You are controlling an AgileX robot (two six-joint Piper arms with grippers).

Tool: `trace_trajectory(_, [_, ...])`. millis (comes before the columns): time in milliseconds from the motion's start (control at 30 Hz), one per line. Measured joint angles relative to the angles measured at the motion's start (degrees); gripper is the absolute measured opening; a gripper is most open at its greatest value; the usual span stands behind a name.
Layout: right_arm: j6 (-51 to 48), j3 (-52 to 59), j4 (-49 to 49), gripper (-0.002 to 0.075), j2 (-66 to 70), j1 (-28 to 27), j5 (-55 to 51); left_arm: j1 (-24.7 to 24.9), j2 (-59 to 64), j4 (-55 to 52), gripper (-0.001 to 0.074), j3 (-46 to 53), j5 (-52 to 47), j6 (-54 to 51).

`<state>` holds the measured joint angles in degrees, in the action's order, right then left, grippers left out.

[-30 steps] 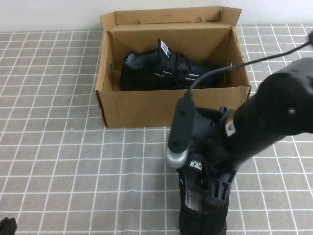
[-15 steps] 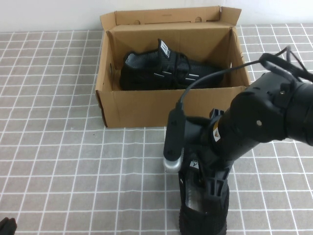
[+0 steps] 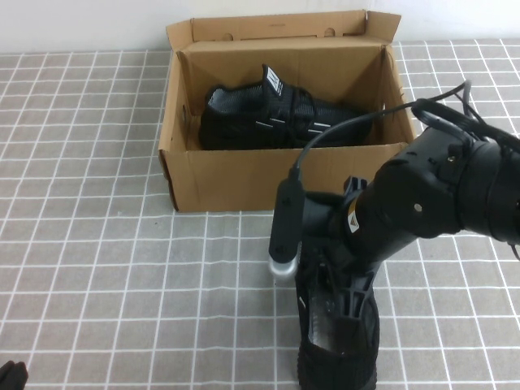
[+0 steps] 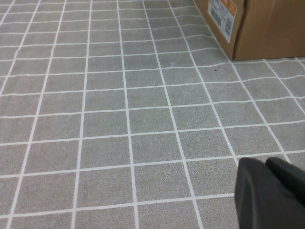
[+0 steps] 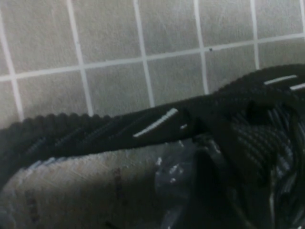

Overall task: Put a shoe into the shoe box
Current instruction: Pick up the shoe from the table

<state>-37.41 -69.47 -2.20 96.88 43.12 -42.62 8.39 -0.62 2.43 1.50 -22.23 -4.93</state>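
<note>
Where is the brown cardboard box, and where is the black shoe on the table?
Brown corrugated cardboard shoe box [image 3: 244, 175], high view, its bare front wall.
Black knit sneaker with ribbed sole [image 3: 335, 370], high view, its near end on the table.

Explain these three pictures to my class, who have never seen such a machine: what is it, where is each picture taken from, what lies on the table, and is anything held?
This is a robot with two arms, each ending in a gripper. One picture looks down from a raised camera; the other two come from cameras on the arms' wrists.

On the grey checked tablecloth stands an open cardboard shoe box with one black sneaker already lying inside. A second black sneaker, the shoe, lies on the cloth in front of the box.

The right gripper is down at that shoe's opening, jaws partly apart; whether it already grips is not clear. The right wrist view shows the shoe's ribbed sole and white dashes close up.

The left gripper is shut, empty, parked at the near left.
</note>
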Motion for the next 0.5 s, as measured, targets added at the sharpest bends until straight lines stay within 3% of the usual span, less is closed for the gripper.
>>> trace_trajectory(367, [1.3, 0.0, -1.4, 0.0231, 0.7, -0.1, -0.9, 0.0, 0.0, 0.0, -0.0001, 0.0, 0.0, 0.0])
trace_trajectory(500, [2.4, -0.1, -1.6, 0.0109, 0.7, -0.1, -2.5, 0.0, 0.0, 0.0, -0.0001, 0.0, 0.0, 0.0])
